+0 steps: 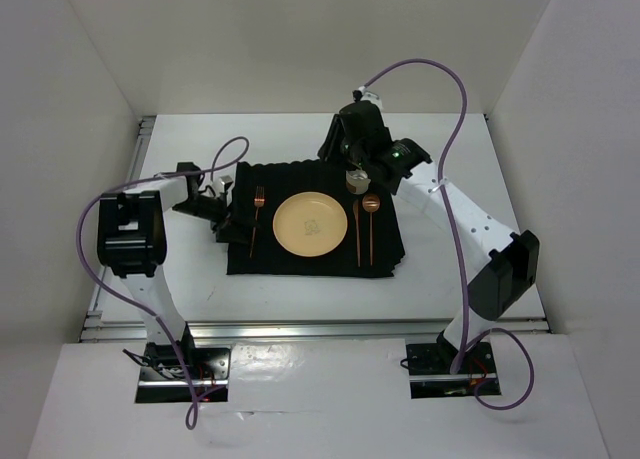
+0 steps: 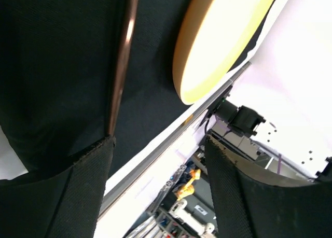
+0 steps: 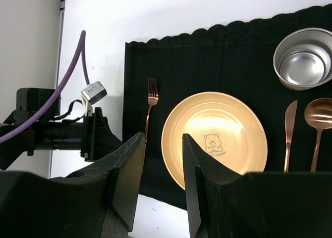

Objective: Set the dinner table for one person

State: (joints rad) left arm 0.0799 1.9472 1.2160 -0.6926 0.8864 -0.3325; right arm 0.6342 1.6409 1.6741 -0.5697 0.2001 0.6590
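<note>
- The left arm stretches low from the frame's left. The left gripper [image 2: 158, 144] is spread wide and empty beside the fork [image 2: 122, 67].
- The right arm bends over the upper centre. The right gripper [image 3: 163, 139] is partly open, holding nothing, above the plate [image 3: 215, 137].
- The dinner table [image 1: 300, 299] fills the middle, under the black mat [image 1: 310, 264].

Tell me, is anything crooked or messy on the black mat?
Only slightly: the fork, left of the plate, slants a little, while the knife and spoon lie straight. Nothing looks spilled.

Yellow plate [image 1: 311, 225] centred on black mat [image 1: 300, 264], fork [image 1: 256, 219] left, knife [image 1: 356, 229] and spoon [image 1: 371, 219] right
</note>
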